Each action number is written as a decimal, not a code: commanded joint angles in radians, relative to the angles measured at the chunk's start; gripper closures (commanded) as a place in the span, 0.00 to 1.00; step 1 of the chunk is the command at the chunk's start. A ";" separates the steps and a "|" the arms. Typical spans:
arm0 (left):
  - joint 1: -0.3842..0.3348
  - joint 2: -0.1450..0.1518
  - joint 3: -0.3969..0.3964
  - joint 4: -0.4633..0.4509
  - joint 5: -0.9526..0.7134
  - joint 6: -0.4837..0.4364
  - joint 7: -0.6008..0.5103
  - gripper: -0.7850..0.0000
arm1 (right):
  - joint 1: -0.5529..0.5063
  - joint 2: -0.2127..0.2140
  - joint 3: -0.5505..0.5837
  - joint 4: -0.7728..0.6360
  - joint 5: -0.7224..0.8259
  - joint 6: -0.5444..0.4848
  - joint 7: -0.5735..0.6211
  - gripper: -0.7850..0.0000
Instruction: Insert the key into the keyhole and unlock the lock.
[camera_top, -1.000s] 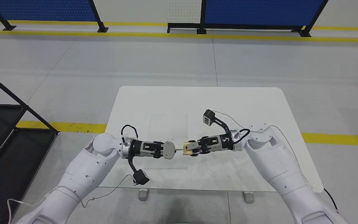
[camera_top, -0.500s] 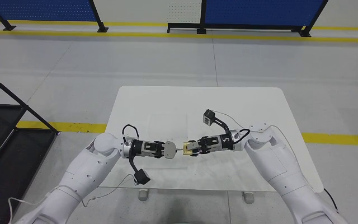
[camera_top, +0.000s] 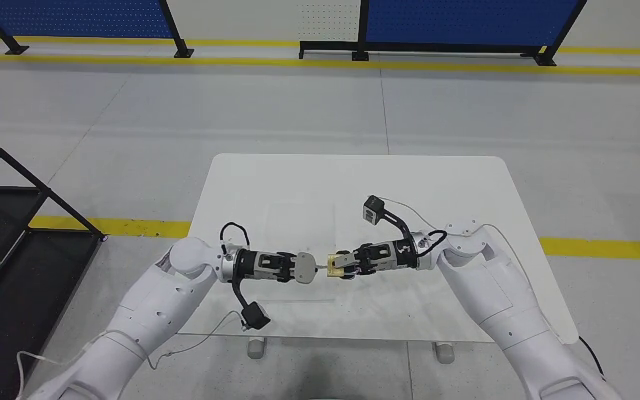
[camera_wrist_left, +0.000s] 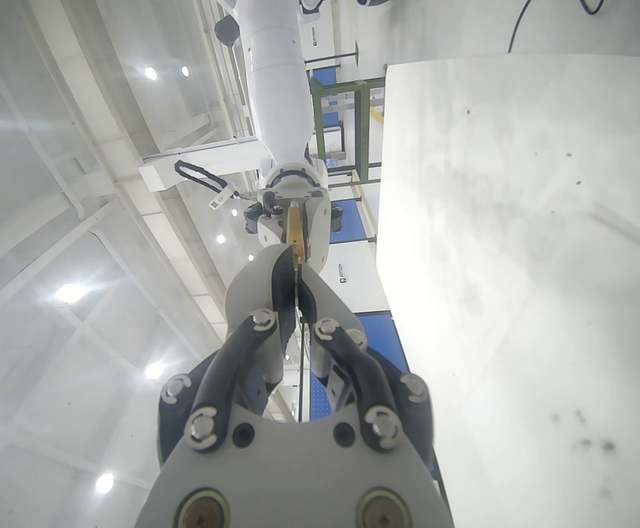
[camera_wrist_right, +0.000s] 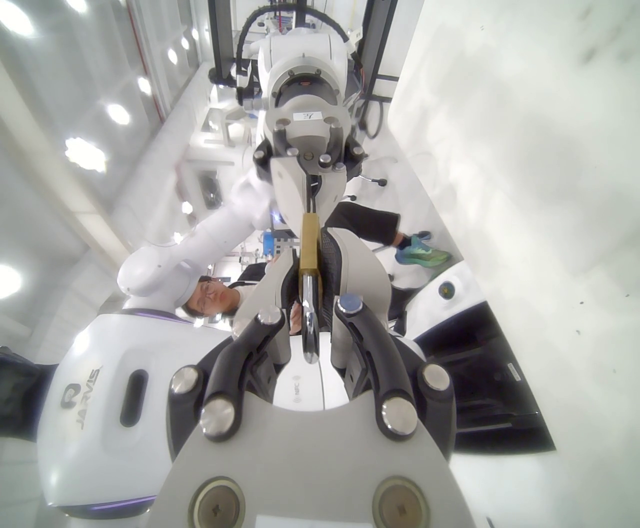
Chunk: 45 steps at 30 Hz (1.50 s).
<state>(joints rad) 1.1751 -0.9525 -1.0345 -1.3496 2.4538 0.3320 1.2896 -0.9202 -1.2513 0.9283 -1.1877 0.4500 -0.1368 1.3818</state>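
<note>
The right claw (camera_wrist_right: 315, 252) is clamped on the brass padlock with a silver shackle (camera_wrist_right: 309, 240), held above the white table (camera_top: 450, 200). The left claw (camera_wrist_left: 296, 270) is pinched shut on the thin metal key (camera_wrist_right: 311, 202), whose tip meets the padlock's end face straight ahead of its fingertips. Both pieces are in hand and lined up, so insertion looks begun; how deep the key sits I cannot tell. The turn that opens the lock seems left to do
</note>
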 joint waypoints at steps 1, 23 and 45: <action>0.000 0.000 0.001 0.000 0.001 0.000 0.000 1.00 | 0.000 0.000 0.000 0.000 0.000 0.000 0.000 1.00; -0.005 -0.005 0.016 -0.007 0.003 0.007 -0.024 1.00 | 0.000 0.000 0.000 0.000 0.000 0.000 0.000 1.00; -0.020 -0.014 0.034 -0.001 -0.005 0.007 -0.039 1.00 | 0.000 0.000 0.000 0.000 0.000 0.000 0.000 1.00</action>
<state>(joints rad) 1.1554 -0.9657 -1.0013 -1.3508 2.4506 0.3401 1.2498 -0.9202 -1.2513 0.9283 -1.1877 0.4501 -0.1368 1.3818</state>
